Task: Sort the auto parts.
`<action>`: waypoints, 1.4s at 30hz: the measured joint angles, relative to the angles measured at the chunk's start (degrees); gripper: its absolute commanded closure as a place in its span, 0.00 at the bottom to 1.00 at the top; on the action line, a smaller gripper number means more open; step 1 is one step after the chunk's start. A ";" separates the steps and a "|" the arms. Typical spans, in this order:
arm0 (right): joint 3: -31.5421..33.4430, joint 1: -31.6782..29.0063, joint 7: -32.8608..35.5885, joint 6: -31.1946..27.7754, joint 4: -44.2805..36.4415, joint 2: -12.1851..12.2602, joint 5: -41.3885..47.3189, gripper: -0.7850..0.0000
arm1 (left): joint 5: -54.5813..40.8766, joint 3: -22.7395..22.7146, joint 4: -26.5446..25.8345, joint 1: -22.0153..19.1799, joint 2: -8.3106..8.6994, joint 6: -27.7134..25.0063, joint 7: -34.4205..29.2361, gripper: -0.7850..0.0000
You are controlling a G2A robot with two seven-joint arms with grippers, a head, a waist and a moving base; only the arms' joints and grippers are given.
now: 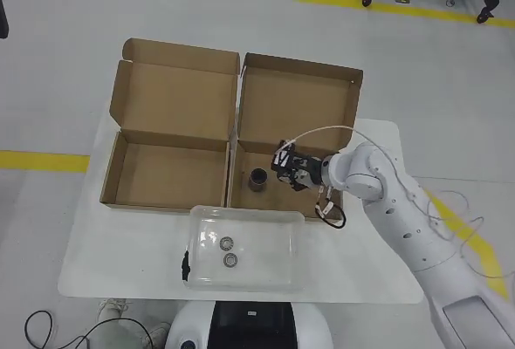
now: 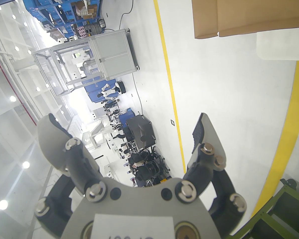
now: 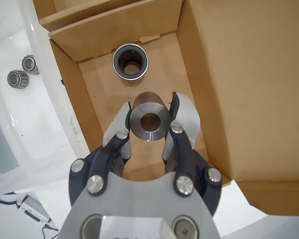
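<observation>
**Sleeve over right box: placement step**

Top view: the right gripper (image 1: 285,166), at frame centre, hangs over the right box (image 1: 279,202). A ring (image 1: 257,180) stands on the box floor just beside it. Two bearings (image 1: 227,242) lie in the tray (image 1: 249,215), lower centre.

Right wrist view: the fingers are clamped on a steel sleeve (image 3: 149,123) with its bore facing the camera, near the ring but apart from it. The sound move is probably to lower the sleeve to the cardboard, clear of ring and wall, then release. Dropped from height, it would likely roll.

Left wrist view: the left gripper (image 2: 125,125) has its fingers apart and holds nothing. It faces the shop floor.
</observation>
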 measured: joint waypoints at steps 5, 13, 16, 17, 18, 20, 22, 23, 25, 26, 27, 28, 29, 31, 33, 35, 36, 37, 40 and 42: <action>-3.48 2.61 -1.24 0.65 5.38 -1.21 -0.70 1.00 | 0.00 0.00 0.00 0.00 0.00 0.00 0.00 0.00; -7.71 6.22 -2.16 1.20 11.94 -3.00 -1.69 1.00 | 0.00 0.00 0.00 0.00 0.00 0.00 0.00 0.00; -9.28 7.24 -2.54 0.59 13.98 -3.63 -2.40 1.00 | 0.00 0.00 0.00 0.00 0.00 0.00 0.00 0.00; -9.76 7.54 -2.58 0.50 14.60 -3.84 -2.55 1.00 | 0.00 0.00 0.00 0.00 0.00 0.00 0.00 0.00; -10.18 7.80 -2.81 0.48 15.19 -4.07 -2.50 0.98 | 0.00 0.00 0.00 0.00 0.00 0.00 0.00 0.00; -11.15 8.45 -3.31 0.21 16.61 -4.61 -2.43 0.98 | 0.00 0.00 0.00 0.00 0.00 0.00 0.00 0.00; -12.00 9.15 -3.73 -0.28 17.88 -5.11 -2.34 0.95 | 0.00 0.00 0.00 0.00 0.00 0.00 0.00 0.00; -12.34 9.46 -3.81 -0.47 18.37 -5.31 -2.34 0.91 | 0.00 0.00 0.00 0.00 0.00 0.00 0.00 0.00; -13.03 10.08 -4.09 -0.67 19.37 -5.76 -2.37 0.73 | 0.00 0.00 0.00 0.00 0.00 0.00 0.00 0.00; -13.32 10.32 -4.16 -0.72 19.78 -5.95 -2.39 0.63 | 0.00 0.00 0.00 0.00 0.00 0.00 0.00 0.00; -13.58 10.56 -4.19 -0.74 20.20 -6.13 -2.42 0.55 | 0.00 0.00 0.00 0.00 0.00 0.00 0.00 0.00; -13.87 10.87 -4.31 -0.78 20.71 -6.35 -2.40 0.51 | 0.00 0.00 0.00 0.00 0.00 0.00 0.00 0.00; -14.07 11.06 -4.48 -0.81 21.04 -6.53 -2.32 0.40 | 0.00 0.00 0.00 0.00 0.00 0.00 0.00 0.00; -14.48 11.48 -4.84 -0.92 21.63 -6.88 -2.20 0.36 | 0.00 0.00 0.00 0.00 0.00 0.00 0.00 0.00; -14.64 11.86 -5.10 -1.02 21.91 -7.10 -2.17 0.31 | 0.00 0.00 0.00 0.00 0.00 0.00 0.00 0.00; -14.64 12.24 -5.17 -1.10 22.02 -7.22 -2.19 0.27 | 0.00 0.00 0.00 0.00 0.00 0.00 0.00 0.00; -14.55 12.36 -5.33 -1.18 21.90 -7.23 -2.23 0.25 | 0.00 0.00 0.00 0.00 0.00 0.00 0.00 0.00; -14.38 12.43 -5.61 -1.25 21.52 -7.21 -2.28 0.25 | 0.00 0.00 0.00 0.00 0.00 0.00 0.00 0.00; -13.78 12.20 -5.47 -1.08 19.80 -6.96 -2.45 0.22 | 0.00 0.00 0.00 0.00 0.00 0.00 0.00 0.00; -13.14 12.01 -5.39 -1.19 18.60 -6.64 -2.64 0.21 | 0.00 0.00 0.00 0.00 0.00 0.00 0.00 0.00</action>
